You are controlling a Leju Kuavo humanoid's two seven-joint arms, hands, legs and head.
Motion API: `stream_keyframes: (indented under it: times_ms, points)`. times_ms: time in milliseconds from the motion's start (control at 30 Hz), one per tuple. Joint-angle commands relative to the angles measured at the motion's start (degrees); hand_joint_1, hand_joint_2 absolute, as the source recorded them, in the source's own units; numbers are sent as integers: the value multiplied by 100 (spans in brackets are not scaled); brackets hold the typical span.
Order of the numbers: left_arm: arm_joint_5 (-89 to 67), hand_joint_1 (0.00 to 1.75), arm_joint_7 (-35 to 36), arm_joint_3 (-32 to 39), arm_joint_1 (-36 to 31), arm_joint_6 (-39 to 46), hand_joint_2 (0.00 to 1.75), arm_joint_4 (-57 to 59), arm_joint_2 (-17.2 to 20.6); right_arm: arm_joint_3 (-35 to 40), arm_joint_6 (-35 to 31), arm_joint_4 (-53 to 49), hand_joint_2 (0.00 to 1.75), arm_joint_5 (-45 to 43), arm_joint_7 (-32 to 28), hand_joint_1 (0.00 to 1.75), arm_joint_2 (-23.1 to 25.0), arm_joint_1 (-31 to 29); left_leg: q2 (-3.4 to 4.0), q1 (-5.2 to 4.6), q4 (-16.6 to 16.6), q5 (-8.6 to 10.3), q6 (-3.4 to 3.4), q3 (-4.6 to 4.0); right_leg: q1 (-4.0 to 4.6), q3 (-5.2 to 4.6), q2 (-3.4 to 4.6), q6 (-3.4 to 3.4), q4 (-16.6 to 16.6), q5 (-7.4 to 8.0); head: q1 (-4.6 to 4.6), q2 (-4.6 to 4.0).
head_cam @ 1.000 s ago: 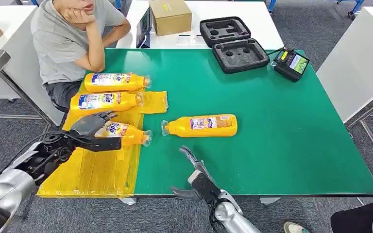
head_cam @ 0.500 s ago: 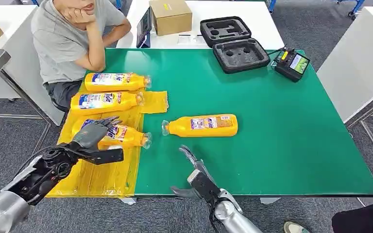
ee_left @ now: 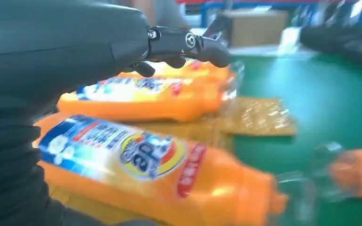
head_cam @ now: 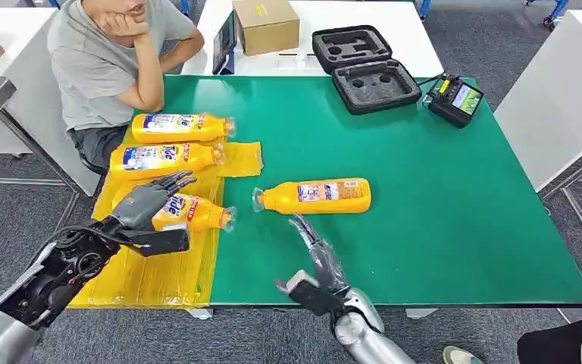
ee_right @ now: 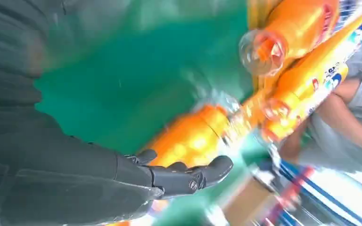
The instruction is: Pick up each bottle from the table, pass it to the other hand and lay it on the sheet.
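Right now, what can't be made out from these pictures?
- Head view: left hand covers the base of the nearest bottle; contact unclear.
- Right wrist view: motion blur smears the bottle on the green mat.
- Head view: the sheet has its near-left part behind the left arm.

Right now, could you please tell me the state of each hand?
Left hand: open, above the bottle on the sheet.
Right hand: open, holding nothing.

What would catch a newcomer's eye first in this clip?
Four orange bottles lie on a green table: three on the yellow sheet at the left, one bottle on the green mid-table. The left hand is over the nearest sheet bottle; the right hand is open below the lone one.
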Motion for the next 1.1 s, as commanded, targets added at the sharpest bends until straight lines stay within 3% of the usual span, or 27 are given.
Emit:
stream_keyframes:
  times_ms: [33, 100, 233, 400, 600, 1100]
  points:
    - [603, 0, -782, 1020, 1085, 959, 175, -1170, -790, -900, -148, -597, 175, 1835, 550, 0, -674, -418, -7, -7, -2, -5, 0, 10, -7, 10, 0, 1, -1, -6, 0, 0]
    - [1001, 0, -1142, 1163, 1493, 1309, 175, -1318, -1044, -1221, -169, -322, 175, 2190, 574, 0, -701, -700, 1, -14, -8, -2, 3, 11, -15, 8, 6, 3, -5, -2, 2, 0]
    - [1301, 0, -1436, 1150, 1669, 1527, 175, -1252, -1203, -1422, -303, 156, 175, 2565, 659, 0, -710, -1039, 5, -16, -1, -15, 0, 29, -20, 26, 16, 0, -4, -9, 2, 0]
    - [1806, 0, -1833, 915, 1835, 1332, 175, -1016, -1641, -1372, -488, 1378, 175, 3494, 1311, 0, -943, -1782, -1, -14, -6, -7, -1, 20, -16, 19, 7, -1, -9, -2, 0, 0]
    - [1871, 0, -1823, 629, 1658, 1240, 175, -837, -2373, -1388, 141, 2361, 175, 3866, 1587, 0, -1162, -2666, -15, -18, 3, -5, 4, 12, -20, 15, -7, 5, -2, -3, 0, 0]
    - [1661, 0, -1745, 577, 1695, 1144, 175, -870, -2645, -1452, 567, 2682, 175, 3817, 1603, 0, -981, -2929, -3, -17, 4, -6, 2, 11, -13, 12, 5, 11, -2, 5, -2, 0]
